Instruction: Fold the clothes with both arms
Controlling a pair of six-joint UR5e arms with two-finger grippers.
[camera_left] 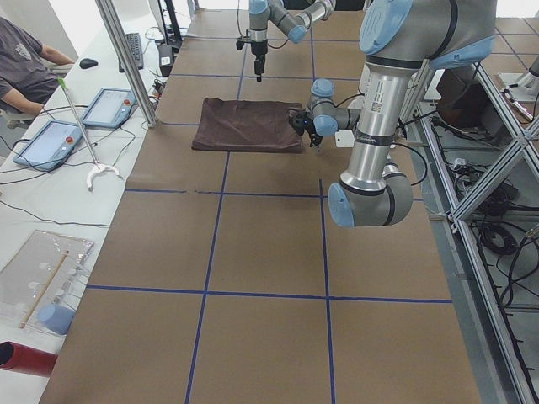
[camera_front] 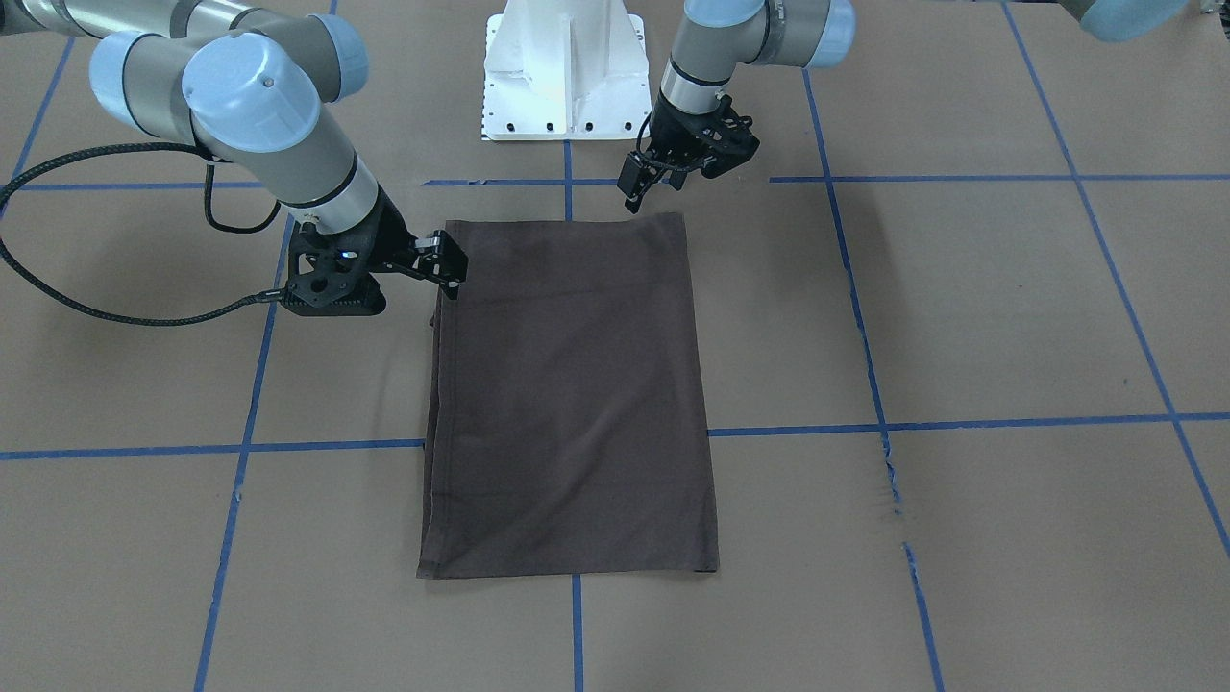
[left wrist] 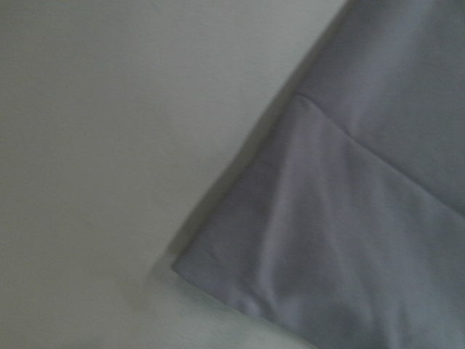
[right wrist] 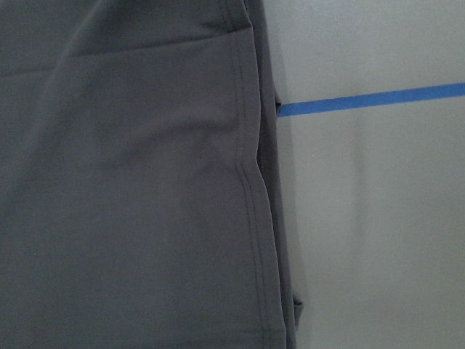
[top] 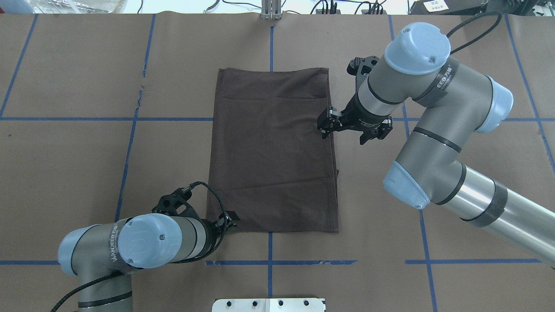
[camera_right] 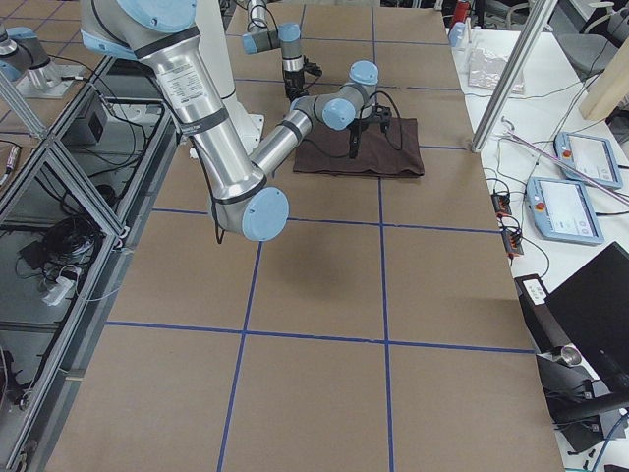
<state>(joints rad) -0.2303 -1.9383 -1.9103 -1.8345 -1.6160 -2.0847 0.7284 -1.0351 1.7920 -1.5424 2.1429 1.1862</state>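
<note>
Dark brown-grey short-sleeved T-shirt (top: 271,151) lies flat mid-counter (top: 86,173), which is brown paper w/ a blue tape grid. The shirt is already a broad rectangle. Black two-finger left pincer (top: 229,216) hangs at its near-left corner; wide open. Black right pincer (top: 324,126) sits at the right long edge, abt halfway along, jaws look parted, nothing held. Reads as set-up for the cross fold. Next: right prob. needs the near-right corner, then both pinch all layers, lift level, carry to the far edge.
</note>
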